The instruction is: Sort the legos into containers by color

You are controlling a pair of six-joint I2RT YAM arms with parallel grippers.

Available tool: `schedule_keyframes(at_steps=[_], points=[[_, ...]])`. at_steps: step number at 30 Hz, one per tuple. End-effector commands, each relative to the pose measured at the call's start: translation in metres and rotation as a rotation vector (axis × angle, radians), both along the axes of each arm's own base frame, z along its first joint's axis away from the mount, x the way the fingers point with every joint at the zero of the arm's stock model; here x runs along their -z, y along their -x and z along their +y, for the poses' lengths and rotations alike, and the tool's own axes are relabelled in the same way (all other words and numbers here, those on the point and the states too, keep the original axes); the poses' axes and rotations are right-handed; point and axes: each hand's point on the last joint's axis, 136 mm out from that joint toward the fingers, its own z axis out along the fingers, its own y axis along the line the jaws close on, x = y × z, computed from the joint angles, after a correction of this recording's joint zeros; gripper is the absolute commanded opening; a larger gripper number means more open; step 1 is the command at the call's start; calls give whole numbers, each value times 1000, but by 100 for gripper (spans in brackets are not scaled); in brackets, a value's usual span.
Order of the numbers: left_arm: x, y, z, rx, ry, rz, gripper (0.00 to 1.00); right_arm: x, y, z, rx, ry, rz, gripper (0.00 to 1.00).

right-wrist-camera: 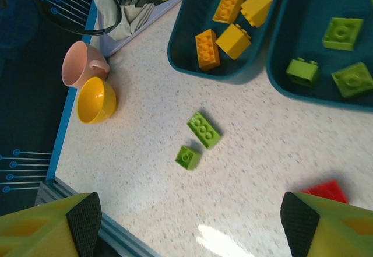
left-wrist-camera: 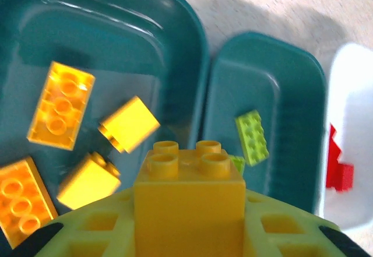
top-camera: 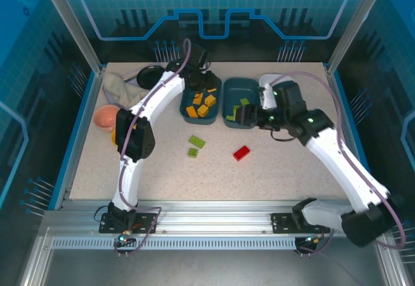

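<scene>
My left gripper (top-camera: pixel 206 82) hangs over the left teal tray (top-camera: pixel 183 107), shut on a yellow lego (left-wrist-camera: pixel 189 193) that sits studs-up between its fingers. Several yellow and orange legos (left-wrist-camera: pixel 61 105) lie in that tray (left-wrist-camera: pixel 192 47). The second teal tray (left-wrist-camera: pixel 274 53) holds green legos (left-wrist-camera: pixel 252 136). A white tray (left-wrist-camera: pixel 355 94) with a red lego (left-wrist-camera: pixel 338 169) stands to its right. My right gripper (top-camera: pixel 245 114) is open and empty (right-wrist-camera: pixel 191 225), high above the table. Below it lie two green legos (right-wrist-camera: pixel 204 130) (right-wrist-camera: pixel 187 157) and a red lego (right-wrist-camera: pixel 326 190).
A pink cup (top-camera: pixel 104 116) and a yellow bowl (top-camera: pixel 115 133) stand at the left edge. A small black pan (top-camera: pixel 149 75) and a crumpled cloth (top-camera: pixel 120 88) lie at the back left. Blue-lit walls enclose the table.
</scene>
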Motion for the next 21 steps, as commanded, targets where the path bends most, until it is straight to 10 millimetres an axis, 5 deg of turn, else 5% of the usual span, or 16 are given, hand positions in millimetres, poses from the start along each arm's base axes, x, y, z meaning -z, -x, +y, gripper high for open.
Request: schedule_keyframes(at_steps=[1, 8, 13, 16, 21], points=[[25, -28, -3, -6, 78, 21, 34, -20, -36, 26, -7, -98, -76, 83], [61, -65, -5, -34, 104, 35, 38, 6, -86, 39, 6, -90, -3, 82], [85, -67, -4, -64, 105, 67, 47, 11, -91, 39, 15, -94, 9, 82], [77, -65, -3, -67, 104, 66, 59, 19, -85, 35, 12, -65, 25, 82], [27, -56, -4, -62, 109, 7, 66, 35, -71, 24, 12, 24, 32, 82]])
